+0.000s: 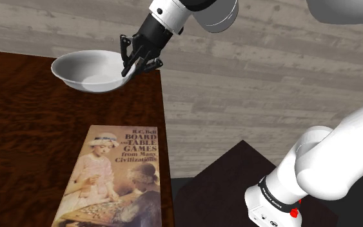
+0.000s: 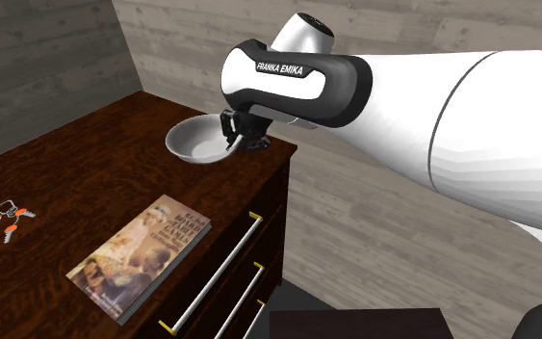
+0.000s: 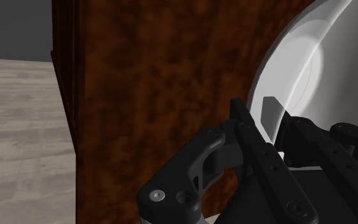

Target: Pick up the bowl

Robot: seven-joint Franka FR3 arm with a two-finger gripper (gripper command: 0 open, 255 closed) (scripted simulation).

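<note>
A white bowl (image 1: 83, 69) (image 2: 193, 141) is at the far corner of the dark wooden dresser top (image 1: 19, 129) (image 2: 86, 183), close to its edge. My black gripper (image 1: 132, 63) (image 2: 232, 146) comes down on the bowl's rim on the side nearest the arm. In the wrist view the gripper (image 3: 264, 113) is shut on the rim of the bowl (image 3: 311, 70), one finger inside and one outside. I cannot tell whether the bowl still touches the wood.
A board-games book (image 1: 115, 177) (image 2: 141, 252) lies flat on the dresser, nearer the camera than the bowl. A bunch of keys with orange tags (image 2: 7, 217) lies at the second exterior view's left. Drawer handles (image 2: 225, 260) run down the front. The dresser edge (image 1: 167, 142) drops to the floor.
</note>
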